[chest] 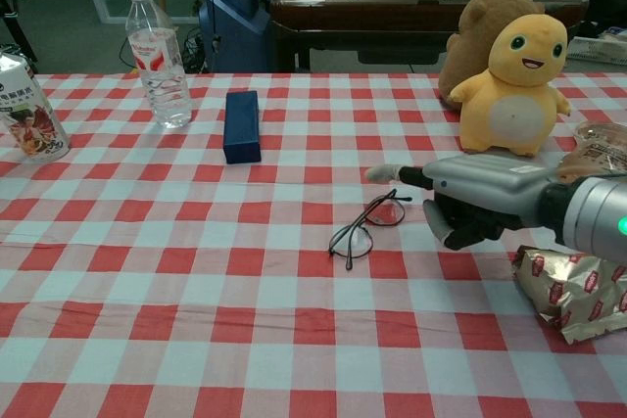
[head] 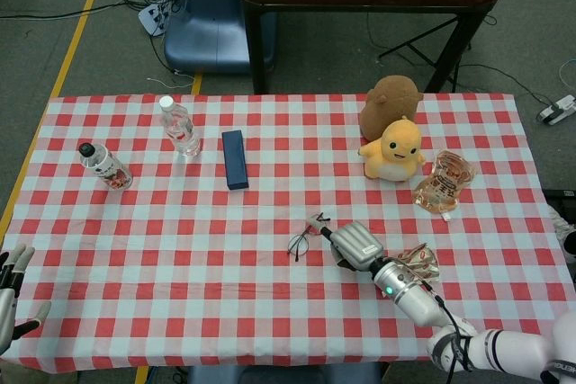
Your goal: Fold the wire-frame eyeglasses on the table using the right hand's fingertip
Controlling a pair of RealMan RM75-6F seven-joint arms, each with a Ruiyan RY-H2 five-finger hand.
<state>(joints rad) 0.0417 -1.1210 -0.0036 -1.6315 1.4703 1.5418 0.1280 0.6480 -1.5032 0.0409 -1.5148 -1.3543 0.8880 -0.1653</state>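
The wire-frame eyeglasses lie on the checked cloth near the table's middle, thin and dark, lenses side by side, one temple lying across by the lenses. My right hand hovers just right of them, one finger stretched out and the others curled under. Its fingertip is raised above and behind the frame, not touching it. The hand holds nothing. My left hand shows only in the head view, off the table's near left corner, fingers spread and empty.
A blue case, a water bottle and a black-capped bottle stand at the back left. Yellow plush and brown plush sit back right. A foil snack packet lies under my right forearm.
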